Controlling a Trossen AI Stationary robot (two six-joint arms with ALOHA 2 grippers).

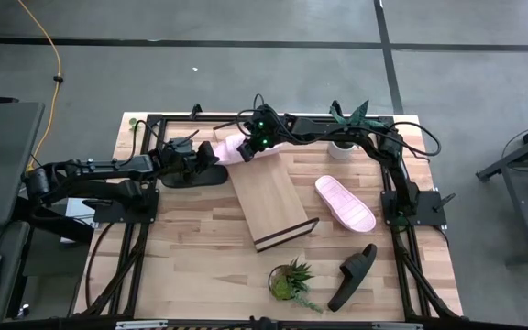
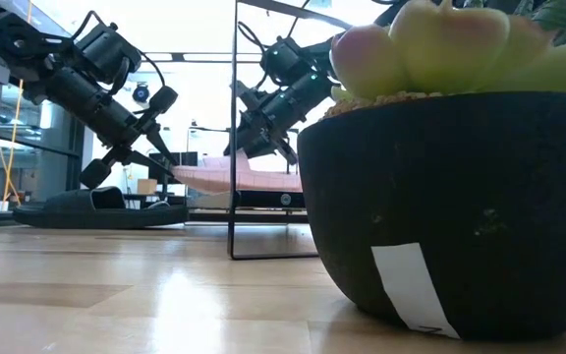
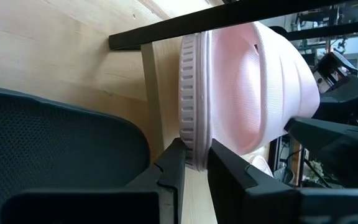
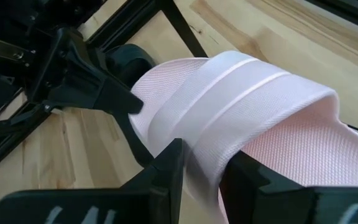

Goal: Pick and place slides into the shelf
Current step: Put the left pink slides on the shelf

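Sandals number four on the table, and one pale pink slide (image 1: 230,147) hangs between both arms at the upper centre of the high view, over the top end of the shelf (image 1: 270,199). The left gripper (image 3: 191,163) pinches the ribbed sole rim at one end, fingers pressed against it, while the right gripper (image 4: 201,165) is clamped on the wide strap. Two grips likely keep the sandal level so it can be lined up with the slanted board. In the low view the slide is lifted clear of the tabletop, beside the shelf's black wire frame (image 2: 236,147).

A black slide (image 1: 193,174) lies under the left arm, left of the shelf. The second pink slide (image 1: 344,203) rests right of the shelf, and another black slide (image 1: 352,276) sits lower right, near a potted plant (image 1: 291,280). The board itself carries nothing yet, but the first placement looks under way.
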